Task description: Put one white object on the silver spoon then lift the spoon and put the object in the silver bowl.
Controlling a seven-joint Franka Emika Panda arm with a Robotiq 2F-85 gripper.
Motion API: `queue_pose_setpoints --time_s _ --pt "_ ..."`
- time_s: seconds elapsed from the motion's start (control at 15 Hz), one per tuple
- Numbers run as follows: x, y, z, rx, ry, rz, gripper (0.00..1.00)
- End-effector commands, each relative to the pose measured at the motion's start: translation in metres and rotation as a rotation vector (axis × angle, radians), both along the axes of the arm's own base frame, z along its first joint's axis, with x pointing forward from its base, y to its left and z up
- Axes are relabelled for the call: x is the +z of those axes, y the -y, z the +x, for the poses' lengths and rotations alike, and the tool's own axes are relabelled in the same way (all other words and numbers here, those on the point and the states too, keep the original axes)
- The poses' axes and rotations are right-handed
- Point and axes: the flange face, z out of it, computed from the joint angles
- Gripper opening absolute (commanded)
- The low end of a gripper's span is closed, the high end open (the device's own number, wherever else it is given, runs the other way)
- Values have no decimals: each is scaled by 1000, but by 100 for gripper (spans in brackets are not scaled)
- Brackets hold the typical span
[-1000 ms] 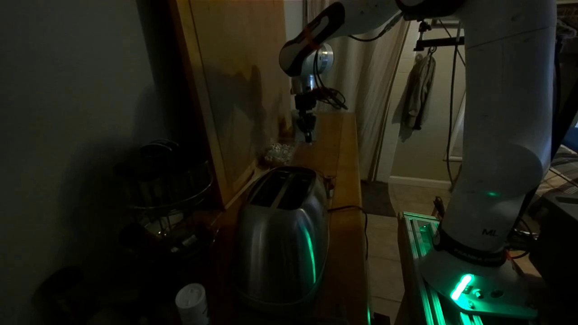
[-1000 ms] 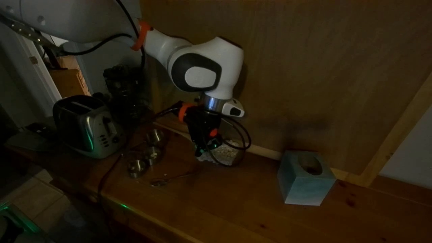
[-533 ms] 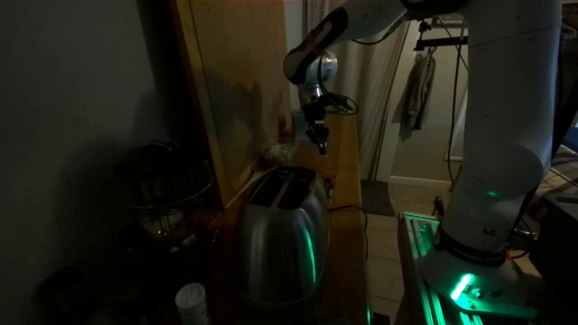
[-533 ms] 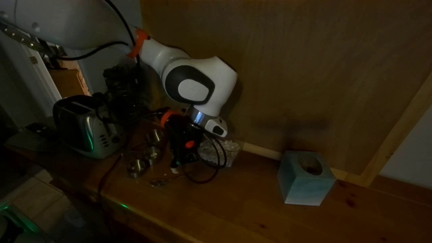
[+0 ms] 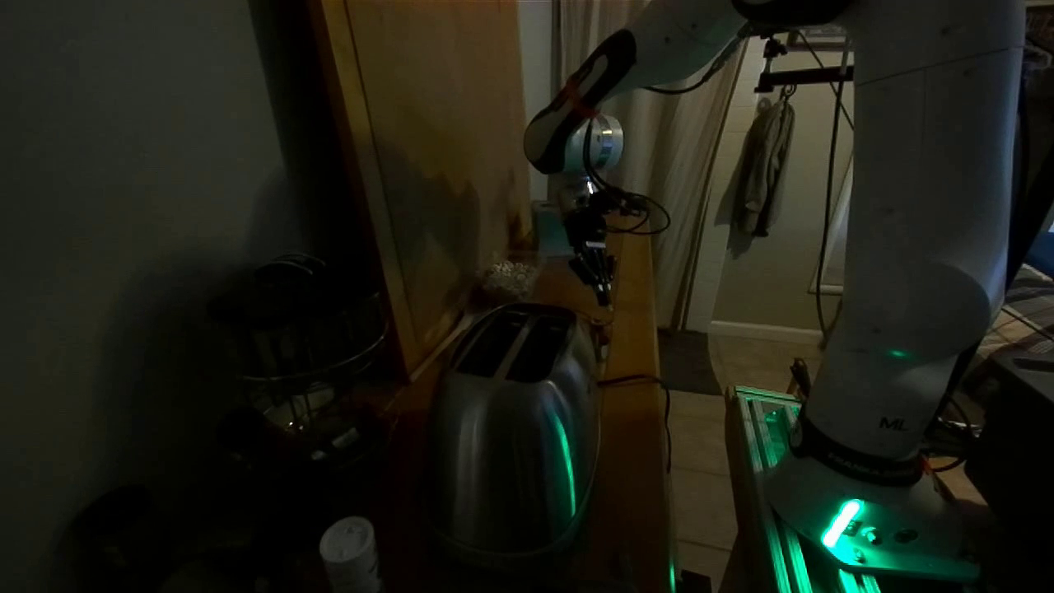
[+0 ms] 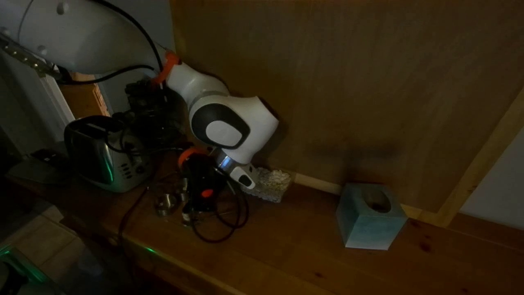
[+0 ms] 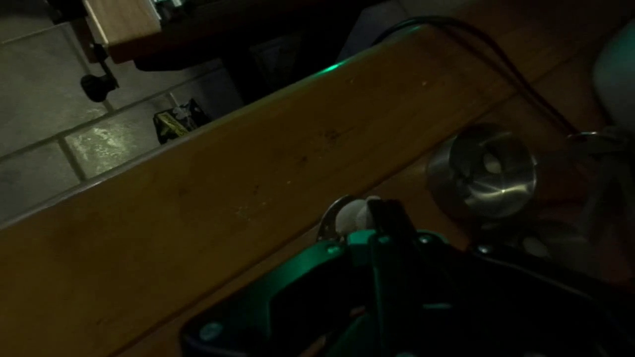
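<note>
While the toaster [image 6: 96, 157] stands at the left of an exterior view, its slots too dark to see into, a silver bowl [image 6: 166, 205] sits just to its right on the counter [image 6: 294, 246]; in the wrist view I can make out one pale bit [image 7: 492, 162] inside it. Just beside it is a second bowl [image 7: 563, 245], partly hidden behind my gripper [image 7: 373, 218], dim and blurred in the wrist view, with a pale spot [image 7: 535, 246] in it. My gripper leans over the counter, and my fingers [image 7: 393, 219] pinch a white piece [image 7: 350, 218] at their very tips. From the wrist view, the white piece overlaps the head of the spoon [image 7: 327, 225]; whether it touches, I cannot tell. Farther right, near the wooden panel [image 6: 348, 90], a container [image 6: 268, 195] is heaped with white lumps [image 6: 278, 178]. Last, well apart at the right, the tissue box [image 6: 368, 231] stands upright, an oval opening in its top, what it holds too dark to tell.
</note>
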Motion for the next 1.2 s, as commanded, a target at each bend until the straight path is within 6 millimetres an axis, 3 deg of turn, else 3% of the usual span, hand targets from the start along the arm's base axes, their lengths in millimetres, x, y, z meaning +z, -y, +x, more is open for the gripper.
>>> queue_pose_setpoints --time_s 0.0,1.13 --pt "-2 -11 -3 -62 22 57 0" --pt "-22 5 -6 -86 66 -18 0"
